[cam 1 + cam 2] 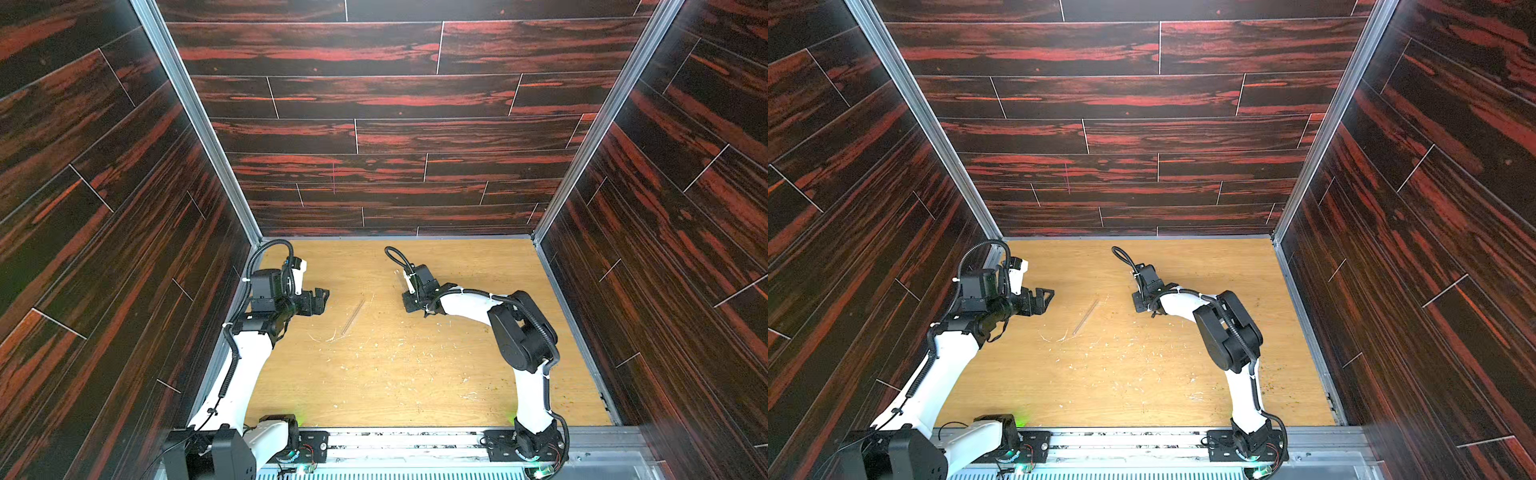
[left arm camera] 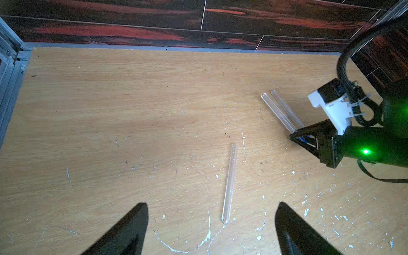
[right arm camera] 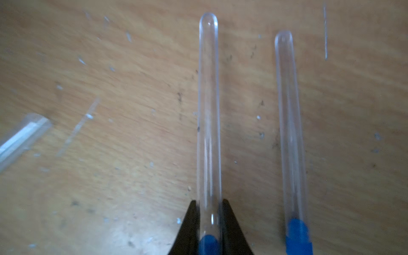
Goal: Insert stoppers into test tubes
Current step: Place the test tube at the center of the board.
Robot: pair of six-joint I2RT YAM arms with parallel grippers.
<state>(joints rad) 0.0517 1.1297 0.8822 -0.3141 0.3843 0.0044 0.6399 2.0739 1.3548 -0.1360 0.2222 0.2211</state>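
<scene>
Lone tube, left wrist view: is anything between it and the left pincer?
Nothing visible. The tube lies alone on the table ahead of the open left pincer; only pale specks lie around it.

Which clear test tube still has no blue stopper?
The lone thin clear tube lying mid-table: no blue in it. The held tube in the right gripper and its neighbour each hold a bright blue stopper.

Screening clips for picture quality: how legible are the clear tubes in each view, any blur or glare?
In both top views the lone tube barely shows; left wrist view shows it clearly, plus a flaring green light; right wrist view is soft, held tube and stoppers fuzzy-edged, lone tube smeared.
</scene>
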